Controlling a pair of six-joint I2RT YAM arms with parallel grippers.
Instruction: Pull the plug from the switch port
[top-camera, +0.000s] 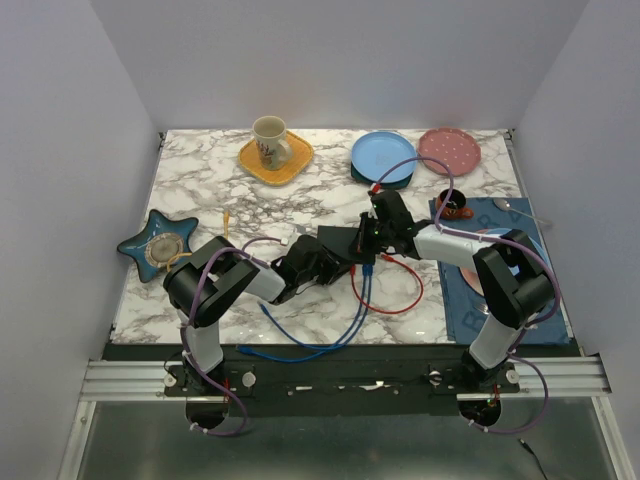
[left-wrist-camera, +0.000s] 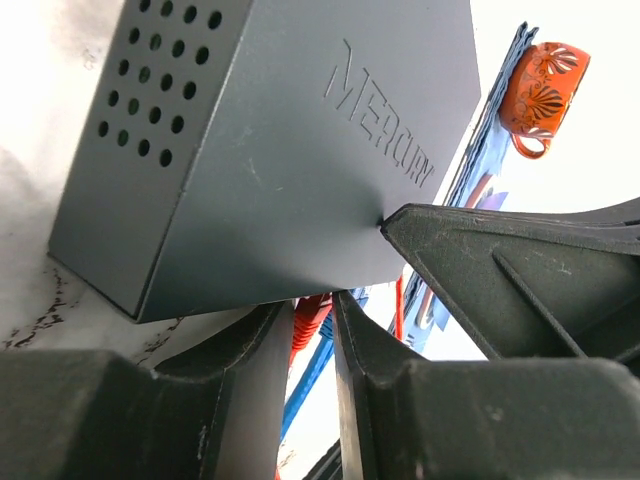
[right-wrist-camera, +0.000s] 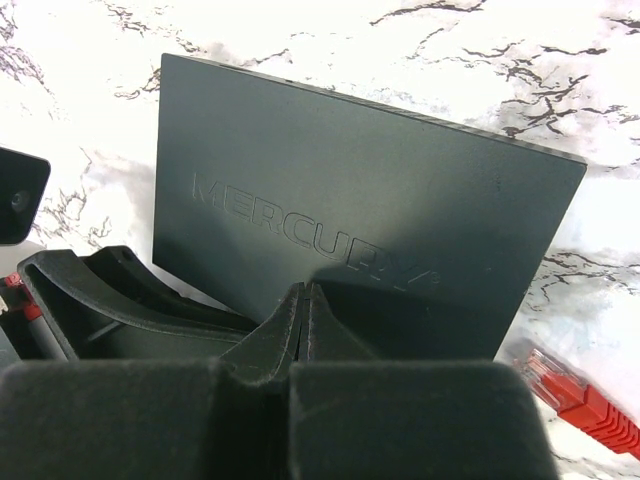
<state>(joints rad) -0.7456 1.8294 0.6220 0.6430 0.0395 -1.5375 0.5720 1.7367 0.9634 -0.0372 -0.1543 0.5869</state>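
The flat matte-black switch box (top-camera: 343, 243) lies mid-table; its "MERCURY" top shows in the left wrist view (left-wrist-camera: 290, 150) and the right wrist view (right-wrist-camera: 360, 220). A red plug (left-wrist-camera: 310, 318) and a blue cable (left-wrist-camera: 310, 375) meet its near edge; the port itself is hidden. My left gripper (left-wrist-camera: 312, 302) is closing by the red plug at that edge, and shows in the top view (top-camera: 322, 262). My right gripper (right-wrist-camera: 305, 292) is shut and empty, its tips resting on the box top (top-camera: 372, 233). The red cable (top-camera: 412, 290) loops to the right.
A loose red plug (right-wrist-camera: 580, 398) lies beside the box. A mug on a yellow plate (top-camera: 275, 150), a blue plate (top-camera: 383, 155) and a pink plate (top-camera: 448, 148) stand at the back. A star dish (top-camera: 155, 245) is left; an orange cup (top-camera: 457, 208) on a blue mat (top-camera: 500, 300) is right.
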